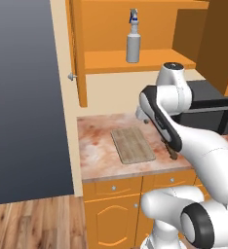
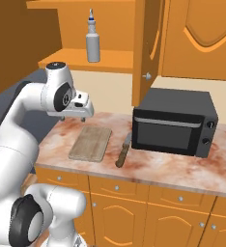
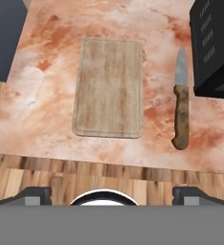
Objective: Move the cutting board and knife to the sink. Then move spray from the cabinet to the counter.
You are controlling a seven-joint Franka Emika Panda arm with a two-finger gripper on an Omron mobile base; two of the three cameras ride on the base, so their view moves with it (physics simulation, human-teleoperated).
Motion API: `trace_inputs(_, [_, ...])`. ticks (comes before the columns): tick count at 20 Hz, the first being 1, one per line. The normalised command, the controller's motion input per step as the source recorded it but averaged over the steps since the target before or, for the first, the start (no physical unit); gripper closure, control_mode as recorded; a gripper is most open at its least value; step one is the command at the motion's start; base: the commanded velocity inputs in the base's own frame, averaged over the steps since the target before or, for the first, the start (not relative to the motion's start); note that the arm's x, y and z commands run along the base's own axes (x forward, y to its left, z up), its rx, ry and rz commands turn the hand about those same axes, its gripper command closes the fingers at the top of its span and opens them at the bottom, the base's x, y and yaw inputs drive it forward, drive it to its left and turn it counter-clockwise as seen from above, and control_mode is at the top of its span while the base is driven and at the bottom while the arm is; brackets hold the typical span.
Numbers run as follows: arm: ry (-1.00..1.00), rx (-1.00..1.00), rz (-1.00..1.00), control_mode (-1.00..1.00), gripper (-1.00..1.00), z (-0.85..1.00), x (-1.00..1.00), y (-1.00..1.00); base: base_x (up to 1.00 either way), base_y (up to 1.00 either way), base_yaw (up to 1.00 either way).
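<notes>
The gripper (image 3: 112, 194) hangs above the counter (image 1: 94, 151), pointing down, its two tips set wide apart with nothing between them: it is released. In the right base view the hand (image 2: 81, 110) sits over the counter's back edge, above and just behind the board (image 2: 91, 143).

Seen along the gripper, the board (image 3: 109, 88) lies flat straight ahead of the tips, well below them, long side running away from the hand. The knife (image 3: 180, 106) lies on the counter to the right of the board, near it but apart, roughly parallel, handle toward the counter's front edge and blade pointing at the wall. Farther right, a black microwave (image 2: 175, 125) stands just beside the blade; whether they touch is hard to judge.

High above the gripper, the spray (image 1: 132, 44) stands upright on the shelf of the open cabinet (image 1: 135, 63), nozzle up.
</notes>
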Motion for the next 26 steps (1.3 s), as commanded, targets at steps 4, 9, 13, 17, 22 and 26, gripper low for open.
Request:
trace_inputs(4, [0.00,0.00,0.02,-1.00,-1.00,-0.21,0.37,0.00,0.00,0.00,0.00])
trace_inputs(9, [0.00,0.00,0.03,-1.00,-1.00,-0.23,0.36,0.01,0.00,0.00,0.00])
trace_inputs(13, [-0.04,0.00,0.01,-1.00,-1.00,-0.27,0.45,0.05,0.00,0.00,0.00])
trace_inputs(17, [-0.05,0.00,0.00,-1.00,-1.00,-0.24,0.35,0.03,0.00,0.00,0.00])
trace_inputs(22, [-0.05,0.00,0.00,-1.00,-1.00,-0.22,0.44,0.00,0.00,0.00,0.00])
trace_inputs(26, [-0.01,0.02,-0.01,-1.00,-1.00,-0.21,0.45,0.00,0.00,0.00,0.00])
